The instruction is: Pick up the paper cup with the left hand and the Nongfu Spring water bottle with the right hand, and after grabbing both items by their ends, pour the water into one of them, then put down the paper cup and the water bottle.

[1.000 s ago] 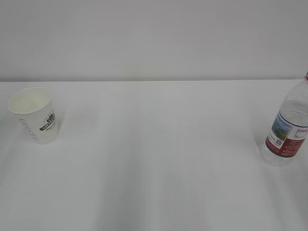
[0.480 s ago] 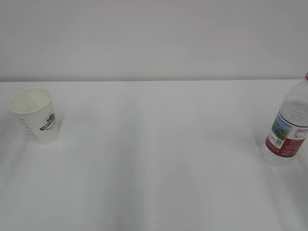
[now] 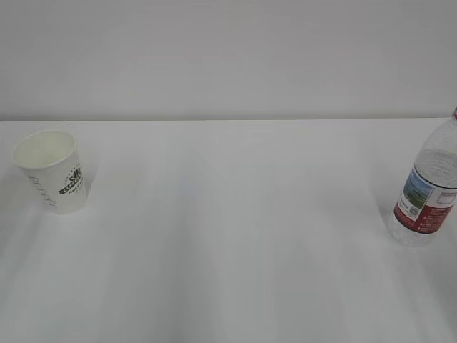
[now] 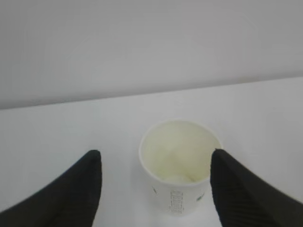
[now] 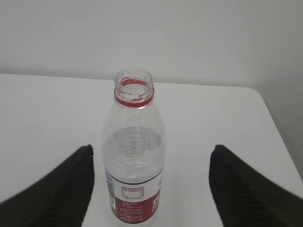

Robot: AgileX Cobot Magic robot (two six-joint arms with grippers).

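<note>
Looks like the approach step, nothing grabbed yet. The paper cup (image 3: 51, 170) stands upright at the left edge of the white surface (image 3: 228, 236), and the uncapped Nongfu Spring water bottle (image 3: 427, 187) stands at the far right edge, well apart. In the wrist views the left hand (image 4: 154, 182) has its fingers spread either side of the cup, not touching, and the right hand (image 5: 151, 184) brackets the bottle the same way. Next up, I'd guess: ease in and close on each one.
</note>
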